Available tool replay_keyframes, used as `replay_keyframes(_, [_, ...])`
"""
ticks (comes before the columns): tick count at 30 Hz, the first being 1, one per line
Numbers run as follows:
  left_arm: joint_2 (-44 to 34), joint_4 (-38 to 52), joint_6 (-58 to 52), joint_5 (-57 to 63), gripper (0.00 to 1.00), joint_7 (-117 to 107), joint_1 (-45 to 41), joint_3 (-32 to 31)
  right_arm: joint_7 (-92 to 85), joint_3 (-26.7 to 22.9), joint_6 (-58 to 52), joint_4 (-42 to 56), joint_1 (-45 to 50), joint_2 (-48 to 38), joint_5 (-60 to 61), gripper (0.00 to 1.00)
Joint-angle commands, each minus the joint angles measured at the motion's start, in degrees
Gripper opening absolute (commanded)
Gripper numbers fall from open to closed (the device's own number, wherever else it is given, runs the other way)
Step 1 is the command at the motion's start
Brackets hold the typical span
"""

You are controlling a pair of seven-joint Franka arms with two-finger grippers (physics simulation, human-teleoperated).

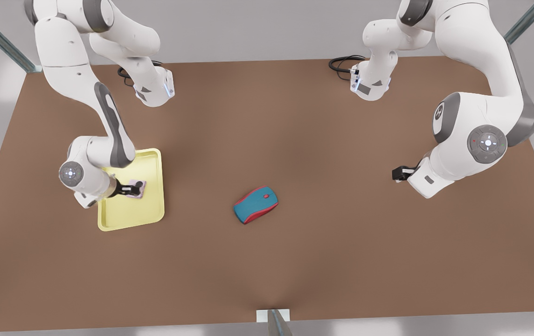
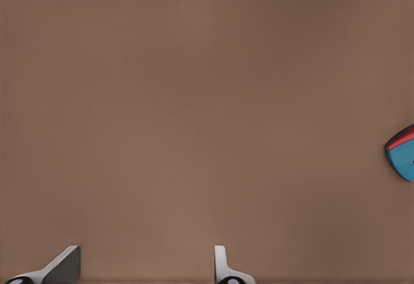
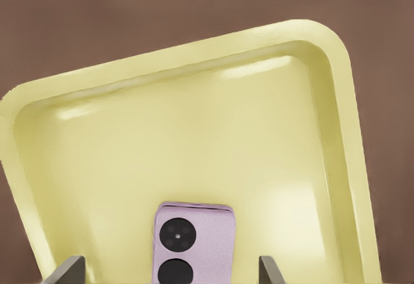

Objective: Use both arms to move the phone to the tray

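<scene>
The mouse [image 1: 256,205] lies nearest the camera, alone on the brown table [image 1: 294,261] with bare board all round it. Toward the front view's left, the phone [image 1: 136,189] sits inside the tray [image 1: 152,210], well clear of the rim. The right gripper [image 1: 142,188] hangs over it, jaws apart, one finger on either side of the phone without pinching it. The left gripper [image 1: 395,174] waits well in from the table's edge at the front view's right, jaws apart over bare table.
</scene>
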Motion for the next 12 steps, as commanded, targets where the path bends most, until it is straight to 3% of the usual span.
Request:
replay_keyframes(1, [-0.07, 0.05, 0.02, -0.05, 1.0, 0.06, 0.0, -0.04, -21.01, -0.17, -14.08, 6.65, 0.73, -3.63, -0.05, 1.0])
replay_keyframes(4, [-0.16, 0.14, -0.07, -0.14, 1.0, -0.29, 0.0, -0.04, -5.8, -0.08, -30.95, 24.57, 0.82, -6.8, -0.05, 1.0])
replay_keyframes(8, [-0.42, 0.93, -0.25, -0.31, 1.0, -2.75, 0.0, -0.04, -6.06, 0.54, -41.69, 41.91, -1.11, -3.54, 0.21, 1.0])
replay_keyframes(10, [-0.42, 1.02, -0.34, -0.4, 1.0, -2.75, -0.09, -0.04, -5.8, 3.52, -42.21, 37.16, -3.84, -6.45, -0.58, 1.0])
replay_keyframes(12, [-0.34, 0.93, -0.34, -0.4, 1.0, -2.67, -0.09, -0.04, -5.97, 3.52, -42.82, 38.83, -3.93, -5.13, -0.67, 1.0])
